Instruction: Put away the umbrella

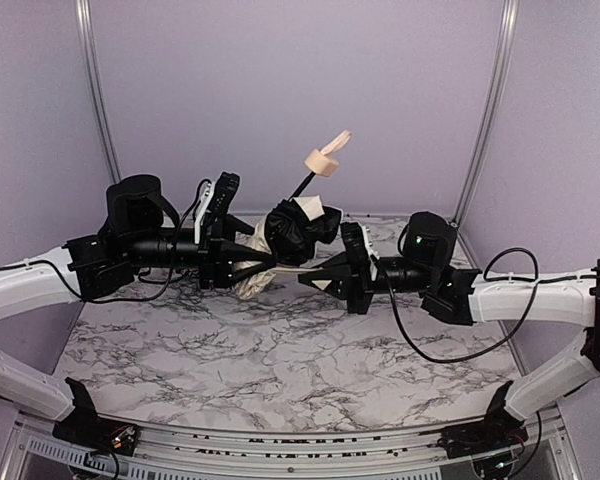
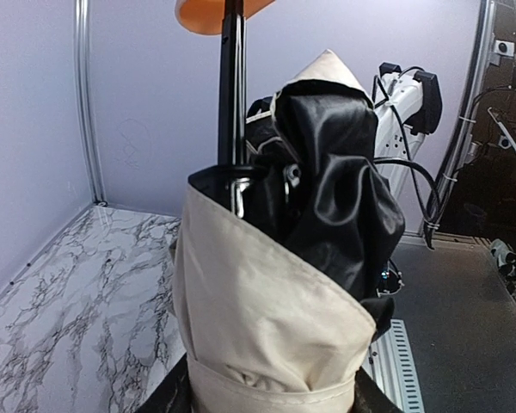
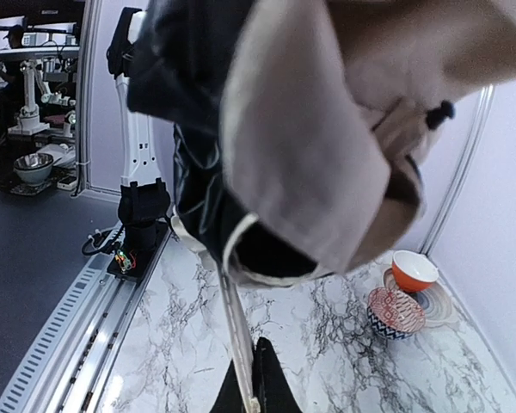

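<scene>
Item: umbrella [image 1: 292,232], hanging bunched in mid-air above the marble table [image 1: 280,370], knob handle [image 1: 326,160] pointing up. Your left gripper [image 1: 252,268] is clasping the cream canopy [image 2: 267,327], its fingers showing on either side of the fabric; your right gripper [image 1: 308,281] is pinching tight a thin cream strip [image 3: 232,318] of it.

You have the umbrella [image 1: 280,245] up in the air above the table [image 1: 280,370], toward its far side; it is collapsed but not neatly rolled; its canopy [image 2: 267,310] is bunched, cream on the outside, with the black underside [image 1: 298,228] spilling out in crumpled folds; the thin black shaft [image 1: 302,187] rises tilted up and to the right from the bundle; the small tan knob handle [image 1: 325,160] caps its upper end; a cream strip [image 3: 236,335] trails from the fabric.
</scene>
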